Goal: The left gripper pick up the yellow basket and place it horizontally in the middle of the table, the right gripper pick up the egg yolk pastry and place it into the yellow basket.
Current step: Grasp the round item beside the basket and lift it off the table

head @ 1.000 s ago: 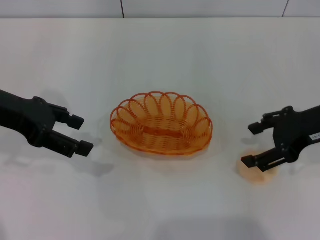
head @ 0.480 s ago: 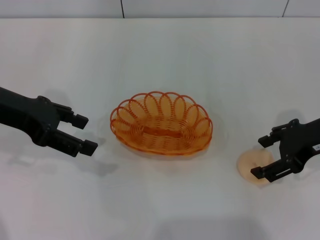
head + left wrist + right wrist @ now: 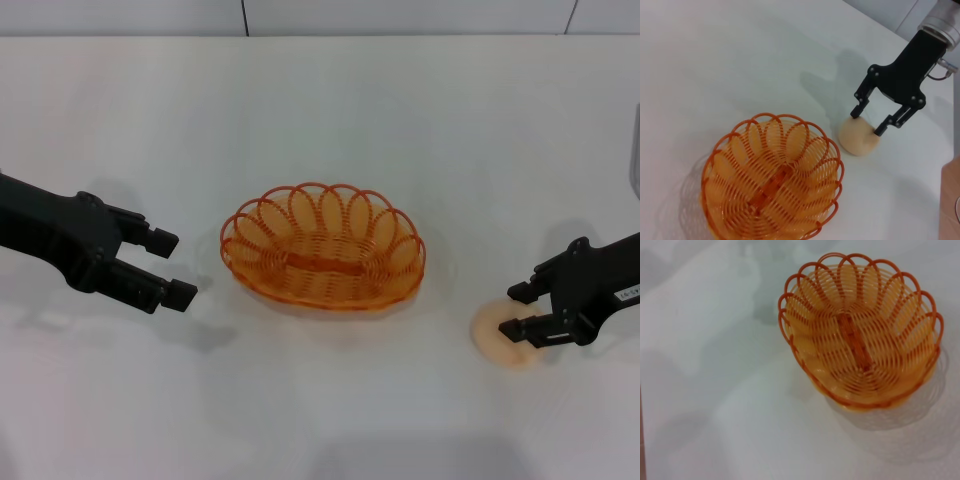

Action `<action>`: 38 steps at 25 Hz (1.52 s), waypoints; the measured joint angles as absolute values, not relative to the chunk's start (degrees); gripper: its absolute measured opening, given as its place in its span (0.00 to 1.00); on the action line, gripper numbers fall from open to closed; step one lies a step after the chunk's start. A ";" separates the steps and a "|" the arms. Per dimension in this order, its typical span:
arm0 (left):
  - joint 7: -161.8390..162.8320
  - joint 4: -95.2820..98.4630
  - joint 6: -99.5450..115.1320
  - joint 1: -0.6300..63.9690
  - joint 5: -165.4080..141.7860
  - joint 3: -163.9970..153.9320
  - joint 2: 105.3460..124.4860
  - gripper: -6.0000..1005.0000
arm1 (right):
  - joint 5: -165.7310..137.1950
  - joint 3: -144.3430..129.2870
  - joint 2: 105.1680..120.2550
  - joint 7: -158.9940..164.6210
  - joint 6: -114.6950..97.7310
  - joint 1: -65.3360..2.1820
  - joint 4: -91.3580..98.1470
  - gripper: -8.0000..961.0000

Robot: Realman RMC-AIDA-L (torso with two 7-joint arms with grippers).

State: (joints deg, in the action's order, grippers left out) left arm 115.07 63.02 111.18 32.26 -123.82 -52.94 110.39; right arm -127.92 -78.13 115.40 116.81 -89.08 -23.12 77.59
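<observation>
We note the yellow basket upright and lengthwise across the middle of the table, nothing inside it. To its right, well apart, lies the egg yolk pastry on the tabletop. The right gripper is down over it, fingers apart, one over the bun's middle and the other at its far edge; we cannot tell if they press it. The left gripper hangs left of the basket, near but not touching, fingers spread, holding nothing.
</observation>
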 joint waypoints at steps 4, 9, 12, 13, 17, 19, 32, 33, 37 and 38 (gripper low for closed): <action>115.00 63.02 111.18 32.26 -123.82 -52.90 110.39 0.87 | -128.03 -78.16 115.40 116.81 -88.59 -23.12 77.51 0.53; 114.92 63.01 111.18 32.25 -123.82 -52.84 110.39 0.87 | -128.06 -78.59 115.39 116.81 -88.34 -23.12 77.51 0.40; 114.90 63.02 111.18 32.26 -123.83 -52.82 110.39 0.87 | -128.06 -78.95 115.40 116.81 -88.24 -23.11 77.51 0.38; 114.91 63.02 111.18 32.25 -123.84 -52.82 110.39 0.87 | -128.06 -79.16 115.40 116.81 -88.13 -23.11 77.51 0.38; 114.95 63.02 111.18 32.25 -123.84 -52.82 110.39 0.87 | -128.06 -79.79 115.40 116.81 -87.73 -23.11 77.64 0.37; 114.96 63.03 111.18 32.25 -123.84 -52.82 110.39 0.87 | -128.06 -80.09 115.40 116.81 -87.67 -23.11 77.73 0.36; 114.89 63.11 111.02 32.25 -123.84 -52.82 110.39 0.87 | -128.02 -80.25 115.40 117.68 -87.57 -23.58 77.64 0.17; 114.88 63.13 111.02 32.26 -123.84 -52.82 110.39 0.87 | -127.96 -80.28 115.40 117.68 -87.60 -23.62 77.65 0.16; 114.82 63.19 111.00 32.24 -123.84 -52.81 110.39 0.87 | -127.51 -80.36 115.40 117.68 -87.78 -23.66 78.21 0.13; 114.75 63.19 110.99 32.19 -123.84 -52.79 110.38 0.87 | -127.35 -80.30 115.40 117.68 -87.79 -23.66 78.44 0.12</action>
